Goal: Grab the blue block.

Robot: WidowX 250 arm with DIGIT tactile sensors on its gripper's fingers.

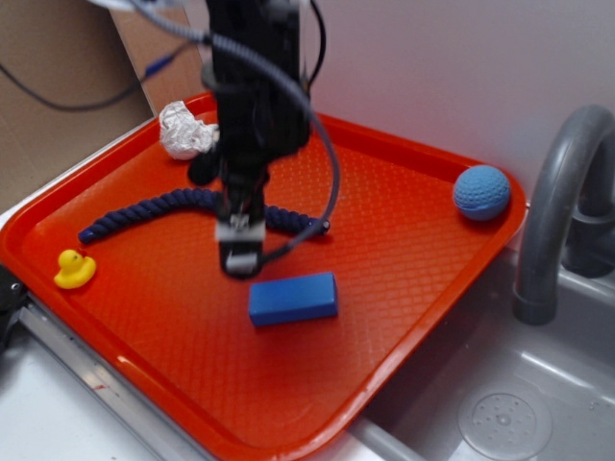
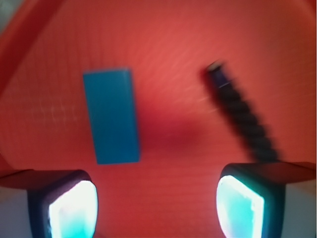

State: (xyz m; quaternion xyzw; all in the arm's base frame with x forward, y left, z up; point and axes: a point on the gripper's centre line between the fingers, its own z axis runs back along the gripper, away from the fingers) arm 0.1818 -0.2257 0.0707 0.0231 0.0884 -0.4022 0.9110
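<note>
Gripper wide open, empty, hovering over the red tray. Blue block lies flat on the tray, ahead and left of centre in wrist view; long axis points away from fingers, so jaws span its short width.

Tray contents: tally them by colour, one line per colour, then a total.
Blue: 3 (blue block, rope, ball)
Yellow: 1 (duck)
Silver-white: 1 (crumpled wad)
Total: 5 on the red tray
</note>
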